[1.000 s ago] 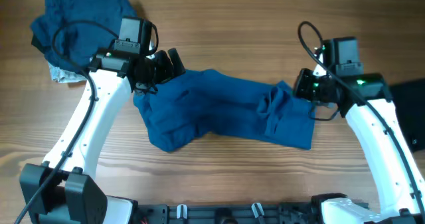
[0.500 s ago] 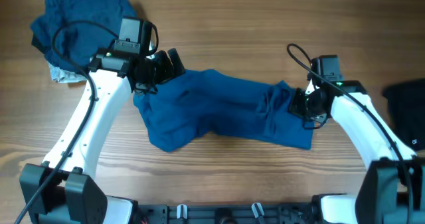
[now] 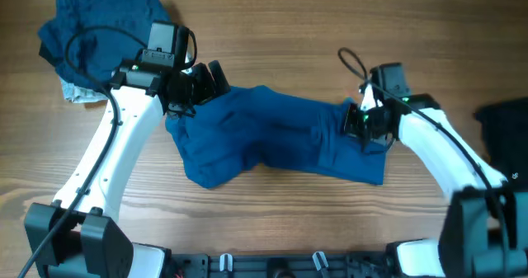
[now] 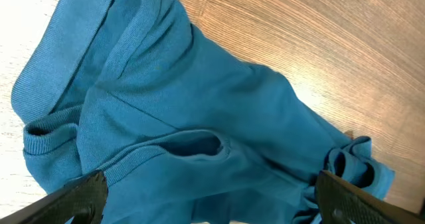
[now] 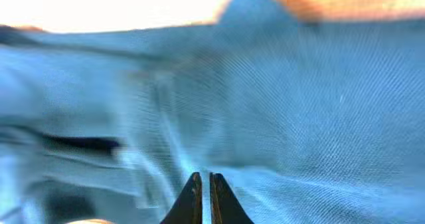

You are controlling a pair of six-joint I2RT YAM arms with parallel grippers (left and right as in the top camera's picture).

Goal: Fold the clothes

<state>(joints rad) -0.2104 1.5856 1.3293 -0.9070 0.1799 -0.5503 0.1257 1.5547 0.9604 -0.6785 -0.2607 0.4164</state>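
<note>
**Right pincer closed over the blue shirt's right end, left pincer wide apart at its left end**

The right gripper (image 3: 356, 123) has its two dark fingers pressed together, with only a thin slit between them in its wrist view (image 5: 204, 184). The tips point down at blue cloth that fills that view, which is blurred. Whether a fold is pinched between them cannot be told. From overhead this gripper sits on the right end of the shirt, where the fabric is bunched into ridges.

The left gripper (image 3: 210, 80) stands fully apart, holding nothing. In its wrist view (image 4: 211, 184) one finger shows at each lower corner, with the cloth spread between and beyond them. It hangs over the far left edge of the shirt.

The large medium-blue fabric shirt (image 3: 272, 138) lies crumpled across the middle of the wooden table (image 3: 289, 22), stretching from left to right between the two arms. Its left part bulges toward the near edge. A ribbed cuff (image 4: 43, 134) shows at the left of the left wrist view.

At the far left corner lies a heap of darker navy garments (image 3: 99, 30), with a pale grey-white garment (image 3: 78, 92) peeping out at its near edge. A black garment (image 3: 503, 134) lies at the right edge, well apart from the shirt.
</note>
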